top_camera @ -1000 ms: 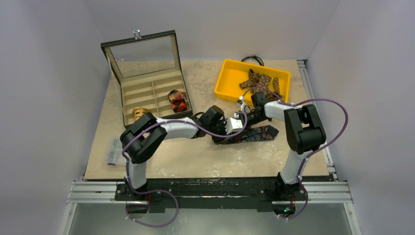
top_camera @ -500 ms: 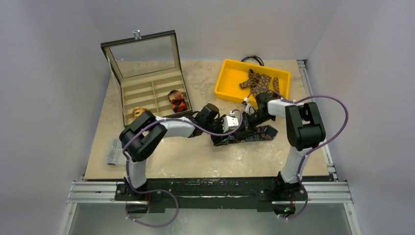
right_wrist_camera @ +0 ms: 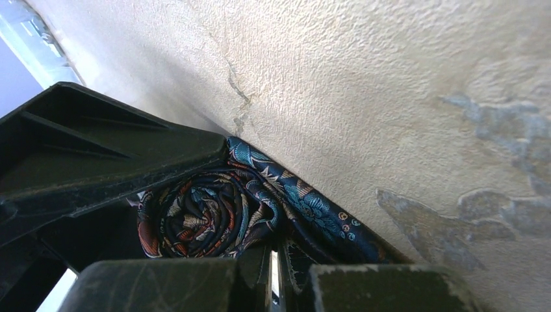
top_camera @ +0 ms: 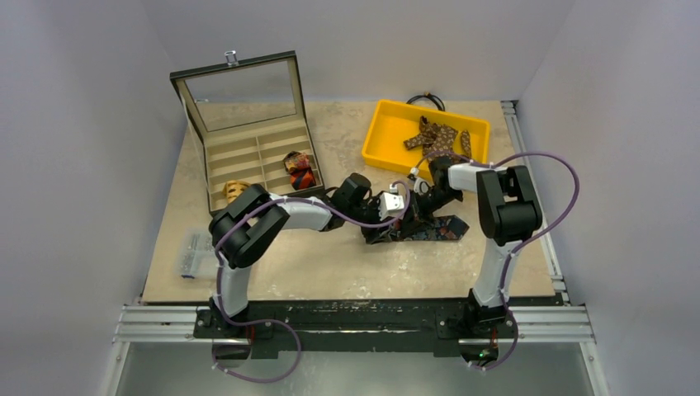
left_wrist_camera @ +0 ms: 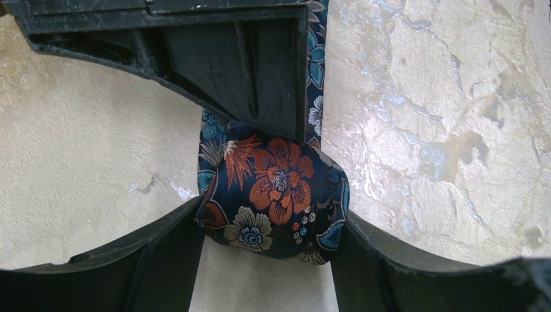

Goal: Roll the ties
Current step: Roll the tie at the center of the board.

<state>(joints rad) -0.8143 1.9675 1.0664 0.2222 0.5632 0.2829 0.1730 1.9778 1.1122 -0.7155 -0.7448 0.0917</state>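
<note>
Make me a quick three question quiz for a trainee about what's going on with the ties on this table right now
1. True or false: the open box already has rolled ties in it.
2. What does the yellow tray hold? A) a brown tie B) scissors C) nothing
3. Fill in: the navy floral tie sits partly rolled between the fingers of the ____ gripper.

Key: 1 true; 2 A, the brown tie; 3 left, while the right gripper is shut at the roll's end.

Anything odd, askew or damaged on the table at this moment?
Nothing stands out. The navy floral tie is partly coiled between the left gripper fingers, its tail flat on the table. Other ties sit in the case and yellow bin.
</note>
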